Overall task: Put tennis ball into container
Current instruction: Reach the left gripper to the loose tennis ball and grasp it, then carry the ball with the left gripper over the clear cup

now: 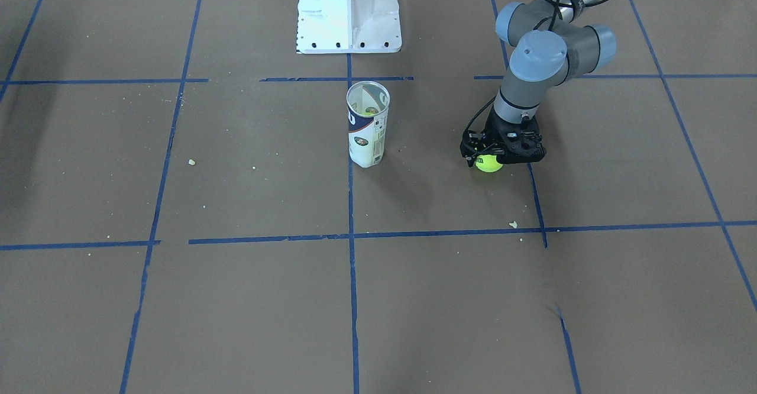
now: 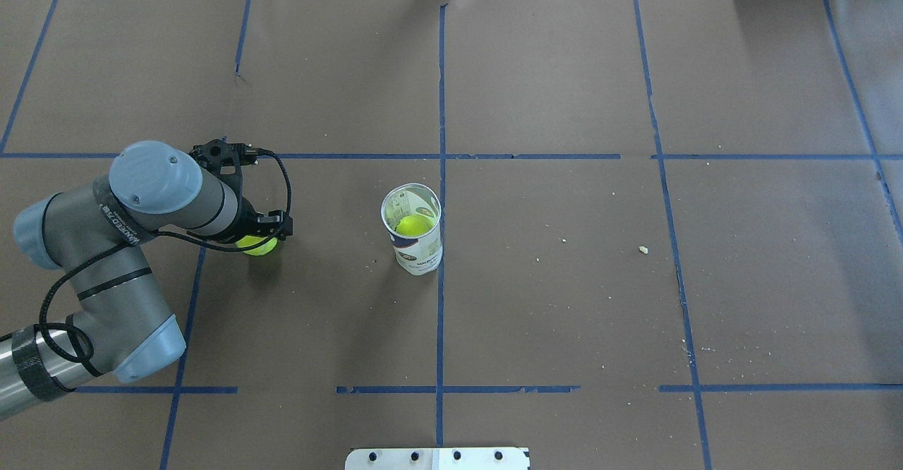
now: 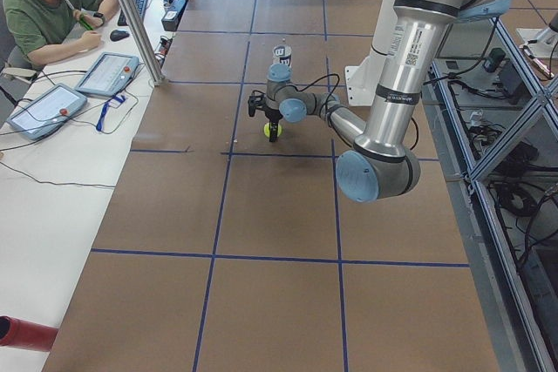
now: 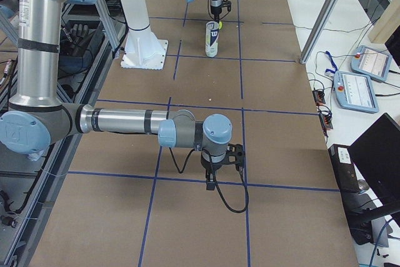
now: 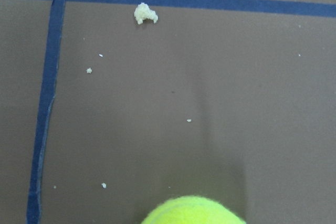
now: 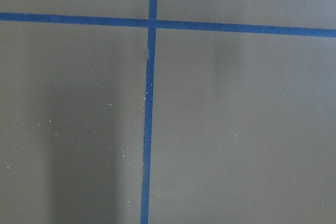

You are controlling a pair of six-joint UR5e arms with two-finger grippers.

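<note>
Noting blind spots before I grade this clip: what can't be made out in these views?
Whether the left tool grips the tennis ball: its body covers the fingers in the front and overhead views, and the left wrist view cuts the ball at the bottom edge.
Whether the right tool is open or shut: it shows only in exterior right, too small.
What lies in the container beneath the inner ball: the wall hides it.

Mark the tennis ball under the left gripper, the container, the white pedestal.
tennis ball [image 1: 489, 164]: front-facing view, lower exposed half.
container [image 1: 367, 135]: front-facing view, printed side wall.
white pedestal [image 1: 378, 38]: front-facing view, base plate.
</note>
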